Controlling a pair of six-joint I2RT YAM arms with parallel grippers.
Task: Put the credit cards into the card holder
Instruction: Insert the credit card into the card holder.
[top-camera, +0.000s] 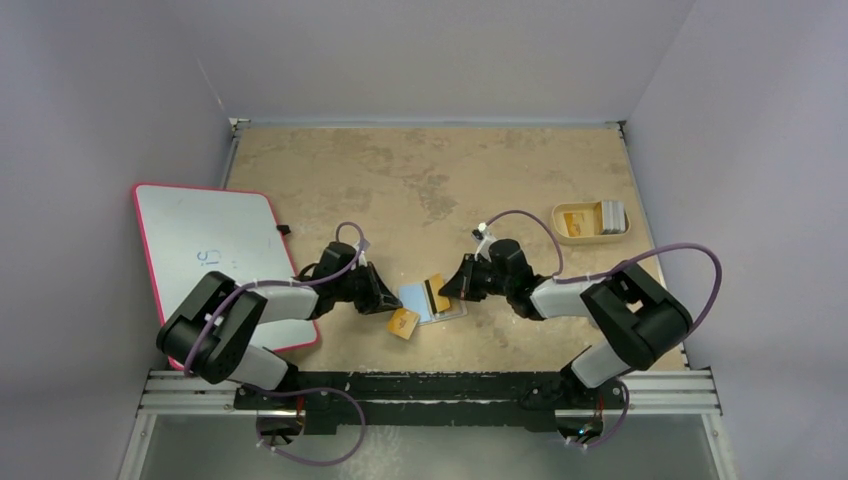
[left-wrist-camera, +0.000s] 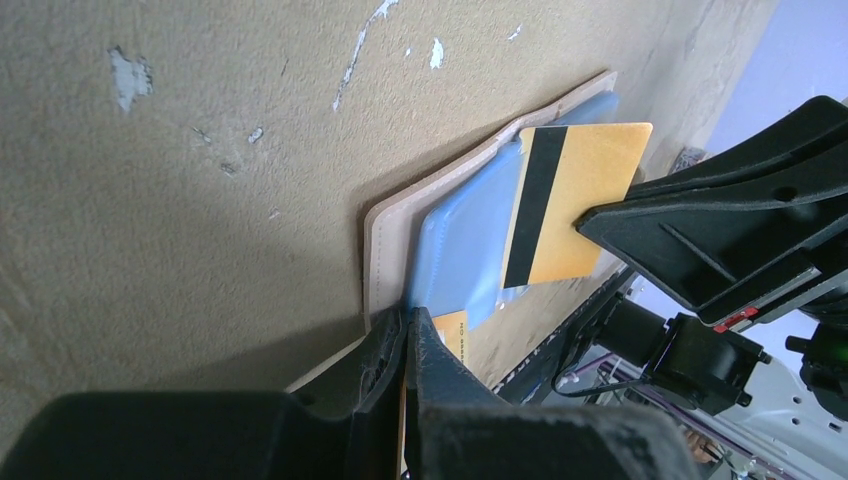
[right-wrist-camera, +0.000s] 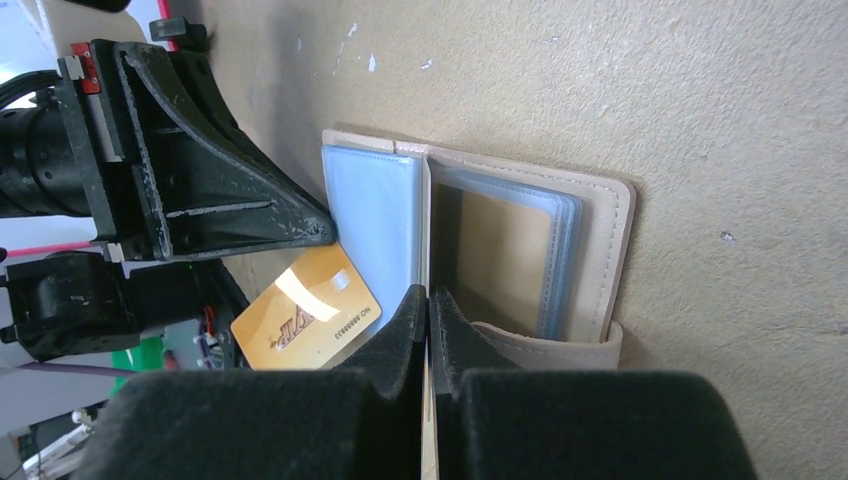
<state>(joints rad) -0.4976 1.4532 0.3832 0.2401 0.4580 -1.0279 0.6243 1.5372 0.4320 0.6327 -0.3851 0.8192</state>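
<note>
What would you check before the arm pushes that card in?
1. The card holder lies open: ok.
2. The striped gold card is pinched in the right gripper: ok.
3. The left gripper steadies the holder's edge: cannot tell whether gripping or pressing.
4. Card lined up with a slot: cannot tell.
5. The second gold card is stowed: not ok, it is pinched in the left gripper at the holder's corner.

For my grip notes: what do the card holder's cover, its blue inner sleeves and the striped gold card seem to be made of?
Card holder cover: tan, matte, stitched border; probably leather or imitation. Inner sleeves: pale blue, translucent, slightly shiny; likely soft plastic. Gold card: thin, stiff, smooth plastic by its look, with a black stripe.
</note>
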